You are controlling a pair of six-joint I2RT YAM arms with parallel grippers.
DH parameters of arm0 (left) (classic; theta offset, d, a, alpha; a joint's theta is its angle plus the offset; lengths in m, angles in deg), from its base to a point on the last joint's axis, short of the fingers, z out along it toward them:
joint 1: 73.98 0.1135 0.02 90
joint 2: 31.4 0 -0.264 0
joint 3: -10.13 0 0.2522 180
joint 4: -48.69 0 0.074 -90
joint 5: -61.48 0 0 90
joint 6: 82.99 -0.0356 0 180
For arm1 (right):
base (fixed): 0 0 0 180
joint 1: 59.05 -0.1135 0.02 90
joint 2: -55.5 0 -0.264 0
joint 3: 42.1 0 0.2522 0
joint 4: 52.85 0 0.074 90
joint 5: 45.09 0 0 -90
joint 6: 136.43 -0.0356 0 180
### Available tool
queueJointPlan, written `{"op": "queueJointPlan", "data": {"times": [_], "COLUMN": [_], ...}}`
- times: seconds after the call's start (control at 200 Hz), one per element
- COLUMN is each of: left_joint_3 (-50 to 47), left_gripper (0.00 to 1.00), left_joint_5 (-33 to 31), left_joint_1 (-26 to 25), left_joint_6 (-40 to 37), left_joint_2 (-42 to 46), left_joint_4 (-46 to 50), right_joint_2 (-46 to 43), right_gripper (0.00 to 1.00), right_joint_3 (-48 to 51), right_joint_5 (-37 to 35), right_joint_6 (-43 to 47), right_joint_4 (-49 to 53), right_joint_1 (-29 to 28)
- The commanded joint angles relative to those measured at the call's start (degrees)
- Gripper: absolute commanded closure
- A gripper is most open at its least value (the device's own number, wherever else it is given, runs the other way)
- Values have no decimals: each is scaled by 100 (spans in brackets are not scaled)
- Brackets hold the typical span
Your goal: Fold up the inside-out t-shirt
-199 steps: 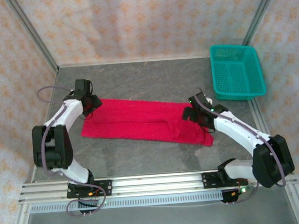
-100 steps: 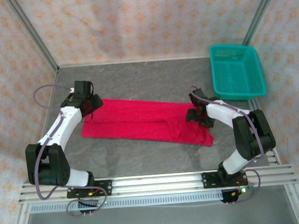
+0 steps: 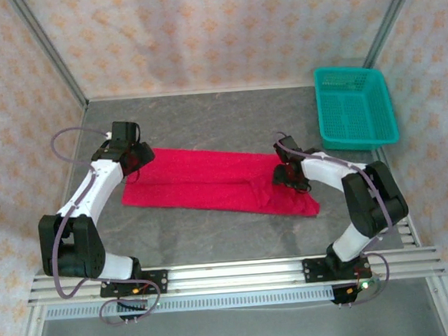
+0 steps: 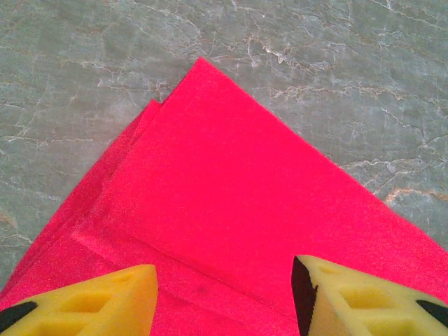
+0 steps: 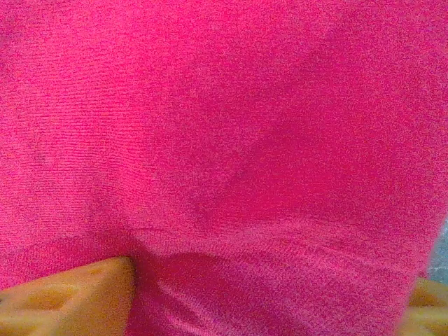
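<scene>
One shirt (image 3: 209, 180), flat on tabletop (image 3: 205, 123); my left hand (image 3: 138, 155) open over its frame-left corner, right hand (image 3: 284, 171) open on its frame-right end, placed to pinch.

Red t-shirt (image 3: 210, 186), teal basket (image 3: 356, 109)

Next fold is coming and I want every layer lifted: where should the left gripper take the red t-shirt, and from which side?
Take the far-left corner of the t-shirt. It lies flat on the table with its stacked layers slightly stepped at that point. Bring the left gripper straight down from above, jaws open, just inside the tip, and pinch. That will probably catch all the layers.
</scene>
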Motion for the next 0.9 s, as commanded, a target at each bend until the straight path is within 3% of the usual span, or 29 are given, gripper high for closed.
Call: {"op": "queueJointPlan", "data": {"times": [0.0,0.22,0.575,0.63,0.756,0.896], "left_joint_3": [79,106,199,190,167,206], "left_gripper": [45,48,53,53,53,53], "left_joint_5": [5,159,160,160,210,380], "left_joint_1": [42,33,33,33,35,33], "left_joint_6": [-109,-40,-139,-143,-129,-102], "left_joint_2": [-73,-88,-59,-59,-111,-187], "left_joint_4": [186,103,181,177,142,90], "right_joint_2": [-148,-389,389,335,142,68], "right_gripper": [21,13,10,15,38,79], "right_joint_3": [58,-37,-144,-104,62,103], "right_joint_5": [-331,-780,-526,-508,-150,-153], "right_joint_6": [-5,-129,-177,-213,-129,-118], "right_joint_4": [362,713,460,450,195,154], "right_joint_1": [1,53,30,27,32,49]}}
